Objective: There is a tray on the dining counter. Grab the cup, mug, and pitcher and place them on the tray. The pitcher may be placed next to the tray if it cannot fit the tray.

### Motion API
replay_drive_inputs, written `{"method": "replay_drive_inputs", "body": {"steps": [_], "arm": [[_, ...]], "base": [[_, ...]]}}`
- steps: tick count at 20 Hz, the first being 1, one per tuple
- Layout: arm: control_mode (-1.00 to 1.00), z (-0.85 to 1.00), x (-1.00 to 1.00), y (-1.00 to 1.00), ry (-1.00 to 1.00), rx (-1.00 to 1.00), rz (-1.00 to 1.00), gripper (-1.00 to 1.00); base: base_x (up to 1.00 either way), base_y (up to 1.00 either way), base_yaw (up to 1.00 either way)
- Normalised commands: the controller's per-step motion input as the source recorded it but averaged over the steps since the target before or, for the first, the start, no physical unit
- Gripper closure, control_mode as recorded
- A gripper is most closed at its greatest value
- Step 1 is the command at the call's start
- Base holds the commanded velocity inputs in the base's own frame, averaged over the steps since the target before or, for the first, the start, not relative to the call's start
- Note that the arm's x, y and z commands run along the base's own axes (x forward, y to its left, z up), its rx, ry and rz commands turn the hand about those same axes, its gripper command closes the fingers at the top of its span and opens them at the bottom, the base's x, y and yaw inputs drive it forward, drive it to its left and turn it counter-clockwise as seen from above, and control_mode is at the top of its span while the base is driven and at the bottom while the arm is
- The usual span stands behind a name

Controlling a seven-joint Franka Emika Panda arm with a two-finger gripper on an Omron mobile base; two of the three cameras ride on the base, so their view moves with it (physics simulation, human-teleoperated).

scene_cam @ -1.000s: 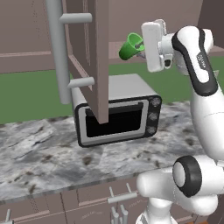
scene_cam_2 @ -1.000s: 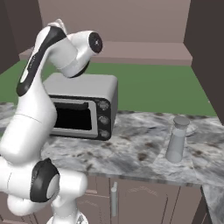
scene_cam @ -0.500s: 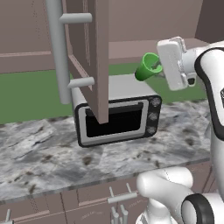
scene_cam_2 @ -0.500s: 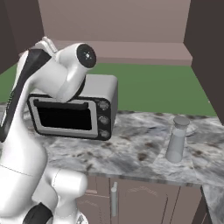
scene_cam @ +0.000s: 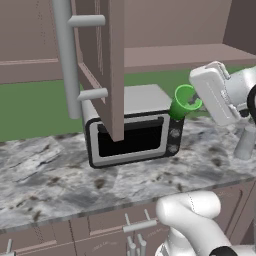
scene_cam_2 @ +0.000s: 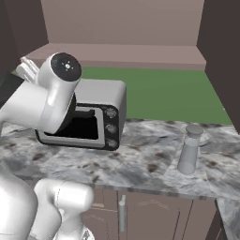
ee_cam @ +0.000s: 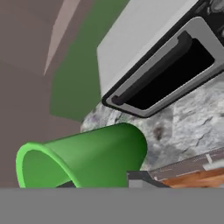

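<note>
Since the earlier frame the arm has swung rightward in the left base view, carrying the cup (scene_cam: 183, 102) from high beside the cupboard door down to in front of the oven's right end.

Nearest, the hand (scene_cam: 196, 105) is clamped narrow on the cup's rim, holding it tilted in the air, mouth up and toward the arm, base slanting down toward the oven. In the hand view the cup (ee_cam: 87, 157) lies across the bottom, its open mouth to the left. Below it runs the marbled surface (scene_cam: 60, 180) with the oven (scene_cam: 132, 131) standing on it and an open cupboard door (scene_cam: 102, 60) hanging in front. Further right on that surface the pitcher (scene_cam_2: 190, 149) stands upright, well apart from the oven. Behind is a green wall.

The step in hand looks like carrying the cup toward the tray; tray, mug and dining counter aren't in these frames. Next the base would likely have to turn or drive to that counter, keeping the cup gripped, then level it and set it down inside the rim.
</note>
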Motion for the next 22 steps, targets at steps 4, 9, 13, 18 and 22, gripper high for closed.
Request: {"method": "replay_drive_inputs", "body": {"steps": [4,9,13,18,22], "arm": [[-1.0,0.0,-0.17,0.0,0.3,-0.04,0.0,1.0],[-1.0,0.0,0.15,0.0,0.19,-0.01,0.0,1.0],[-1.0,-0.09,0.14,-0.04,0.23,-0.01,0.0,1.0],[-1.0,-0.21,0.0,-0.01,0.31,-0.01,0.0,1.0],[-1.0,-0.29,-0.1,0.0,0.17,0.0,0.0,1.0]], "base": [[0.0,0.0,0.0],[0.0,0.0,0.0],[0.0,0.0,0.0],[0.0,0.0,0.0],[0.0,0.0,0.0]]}}
